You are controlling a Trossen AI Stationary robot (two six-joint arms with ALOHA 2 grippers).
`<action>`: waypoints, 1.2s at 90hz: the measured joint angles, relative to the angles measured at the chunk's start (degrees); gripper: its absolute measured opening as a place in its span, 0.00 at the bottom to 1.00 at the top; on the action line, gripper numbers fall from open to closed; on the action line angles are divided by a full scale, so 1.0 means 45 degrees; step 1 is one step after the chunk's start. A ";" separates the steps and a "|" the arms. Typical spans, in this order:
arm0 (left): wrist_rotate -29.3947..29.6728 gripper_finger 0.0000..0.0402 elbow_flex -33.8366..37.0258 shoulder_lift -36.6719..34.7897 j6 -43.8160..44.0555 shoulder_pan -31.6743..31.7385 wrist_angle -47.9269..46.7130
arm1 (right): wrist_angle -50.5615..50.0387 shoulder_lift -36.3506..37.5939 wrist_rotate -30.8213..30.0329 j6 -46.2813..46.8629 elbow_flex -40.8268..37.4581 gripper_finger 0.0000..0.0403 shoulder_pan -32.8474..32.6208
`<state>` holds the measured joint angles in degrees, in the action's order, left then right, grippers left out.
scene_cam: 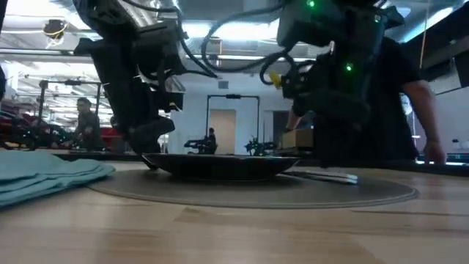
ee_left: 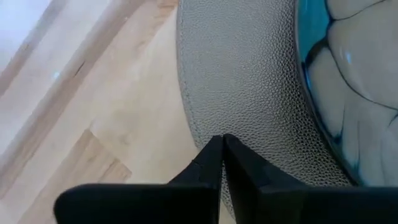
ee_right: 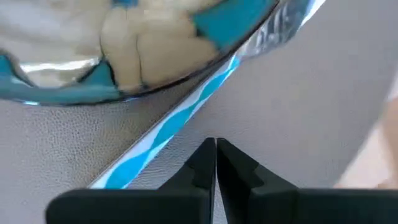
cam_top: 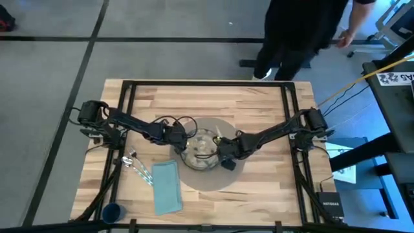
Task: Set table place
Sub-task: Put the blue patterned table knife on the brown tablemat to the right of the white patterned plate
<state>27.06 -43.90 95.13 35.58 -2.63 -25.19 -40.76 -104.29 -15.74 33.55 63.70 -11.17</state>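
The left gripper (ee_left: 222, 142) has its fingers (ee_left: 202, 165) pressed tip to tip with nothing between them, poised over the grey-brown placemat (ee_left: 242, 81) just outside the plate (ee_left: 348, 81), whose rim curves past beyond the tips. The right gripper (ee_right: 216, 146) likewise shows its fingers (ee_right: 239, 168) closed together and empty, over the placemat (ee_right: 298, 106) with a silver utensil (ee_right: 186, 109) lying just ahead of the tips, alongside the plate's edge (ee_right: 124, 74); which utensil it is cannot be told. In the high view the left gripper (cam_top: 180, 137) sits at the plate's 9 o'clock side and the right gripper (cam_top: 224, 150) at about its 4 o'clock, both arms reaching in from the tabletop's side edges. The plate (cam_top: 200, 150) rests at the middle of the round placemat (cam_top: 220, 178), which lies at the centre of the tabletop (cam_top: 259, 103). The teal napkin (cam_top: 166, 186) lies at the placemat's 8 o'clock, just beside its edge, with silver cutlery (cam_top: 137, 167) next to it at 9 o'clock, and the small dark-blue cup (cam_top: 112, 211) is further out toward 8 o'clock near the tabletop corner. The low view shows the plate (scene_cam: 220, 165) flat on the placemat (scene_cam: 352, 192) with both grippers low beside it. A person (cam_top: 294, 32) stands beyond the tabletop's 12 o'clock edge.
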 joint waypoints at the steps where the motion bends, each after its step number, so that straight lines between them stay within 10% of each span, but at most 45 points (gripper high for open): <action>1: 0.0021 0.00 0.0000 0.0000 -0.0001 0.0003 -0.0019 | -0.0002 0.0045 -0.0047 -0.0093 0.0000 0.00 0.0053; 63: 0.0026 0.00 0.0024 -0.0325 -0.0337 0.0639 0.0059 | 0.4644 0.0801 0.3612 -0.4495 -0.1813 0.00 0.1592; 108: 0.0073 0.00 0.0024 -0.0325 -0.0540 0.0932 0.0129 | 0.5520 0.0801 0.2701 -0.4653 -0.2229 0.00 0.2122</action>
<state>27.39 -43.79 93.67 33.15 1.56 -24.61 -15.92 -100.68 -3.58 12.61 53.67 -1.62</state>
